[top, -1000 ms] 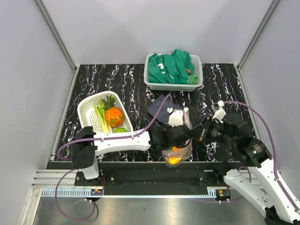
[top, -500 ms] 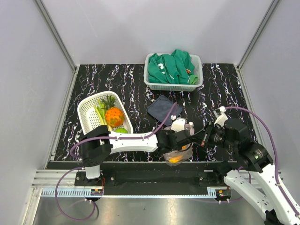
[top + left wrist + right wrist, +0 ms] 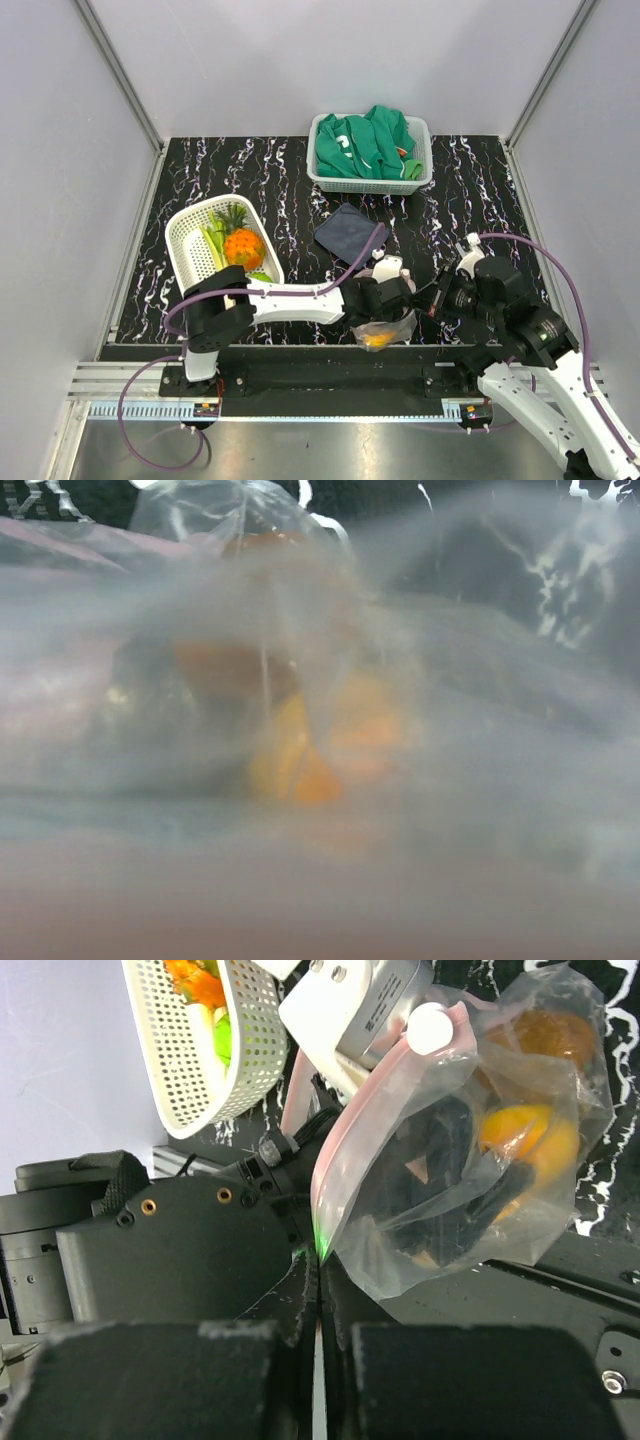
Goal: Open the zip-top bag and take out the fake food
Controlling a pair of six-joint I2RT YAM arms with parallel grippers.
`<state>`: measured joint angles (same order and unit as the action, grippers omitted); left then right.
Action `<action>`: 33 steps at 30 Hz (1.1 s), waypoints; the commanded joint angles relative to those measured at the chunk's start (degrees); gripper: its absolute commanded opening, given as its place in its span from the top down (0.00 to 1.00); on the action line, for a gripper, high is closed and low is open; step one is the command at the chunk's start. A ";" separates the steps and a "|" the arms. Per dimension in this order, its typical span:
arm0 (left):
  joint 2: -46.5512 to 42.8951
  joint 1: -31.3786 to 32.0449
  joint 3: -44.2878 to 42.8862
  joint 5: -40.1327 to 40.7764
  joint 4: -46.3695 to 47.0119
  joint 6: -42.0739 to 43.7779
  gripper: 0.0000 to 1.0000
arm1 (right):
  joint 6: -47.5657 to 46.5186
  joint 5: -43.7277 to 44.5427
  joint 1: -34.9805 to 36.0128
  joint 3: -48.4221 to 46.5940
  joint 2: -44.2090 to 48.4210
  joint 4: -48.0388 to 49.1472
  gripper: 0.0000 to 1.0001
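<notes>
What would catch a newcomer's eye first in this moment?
Centre front hangs the zip-top bag, orange fake food glowing through its clear plastic, its pink zip edge pinched by the right pincer. At the left, a white basket holds a bright orange pineapple. At the back, another basket holds a green garment.

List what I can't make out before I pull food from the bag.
- Left wrist view: zip-top bag film against the lens blurs everything; only an orange piece shows, no fingers.
- Right wrist view: left gripper is a dark shape behind crinkled plastic; open or shut unclear.
- Top view: the left arm covers the bag's mouth; pieces inside uncountable.
</notes>
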<state>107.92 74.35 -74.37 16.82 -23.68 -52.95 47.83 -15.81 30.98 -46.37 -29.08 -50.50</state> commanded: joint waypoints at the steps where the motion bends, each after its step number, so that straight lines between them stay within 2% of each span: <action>1: 4.22 -1.66 -0.43 -2.49 -0.31 0.92 0.34 | 0.24 -1.50 0.31 -0.48 1.31 2.25 1.00; 5: 6.42 -2.45 -0.69 -3.20 0.04 2.49 0.33 | 0.16 -1.24 0.31 0.84 1.66 2.16 1.00; 8: 8.18 -2.80 -1.57 -3.72 -0.13 3.90 0.39 | -0.11 -0.54 0.31 1.02 2.01 1.64 1.00; 9: 8.18 -2.98 -1.40 -3.90 -0.14 3.91 0.49 | -0.63 0.25 0.31 0.67 2.01 1.20 1.00; 11: 7.22 -3.15 -0.96 -3.55 0.13 4.34 0.62 | -1.42 1.22 0.31 -0.21 1.92 -0.55 1.00; 12: 5.74 -3.07 -0.69 -2.50 0.04 4.52 0.73 | -2.56 2.62 0.22 -1.00 1.92 -1.17 1.00; 19: -4.20 -1.84 -3.76 6.02 -5.93 8.91 1.00 | -5.03 8.51 0.31 -3.20 2.27 -5.83 1.00; 23: -9.64 0.18 -5.00 10.42 -8.05 11.55 1.00 | -4.94 11.14 0.31 -5.92 2.54 -6.36 1.00; 29: -10.10 1.15 -6.32 4.90 -9.28 14.45 1.00 | -7.05 9.67 0.22 -10.14 1.84 -4.00 1.00; 33: -10.62 2.38 -7.45 6.47 -9.10 16.64 1.00 | -7.67 8.00 0.31 -11.73 -1.41 -3.47 1.00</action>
<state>98.85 75.79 -79.29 22.31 -31.64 -39.99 42.37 -7.60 31.03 -55.33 -27.57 -55.83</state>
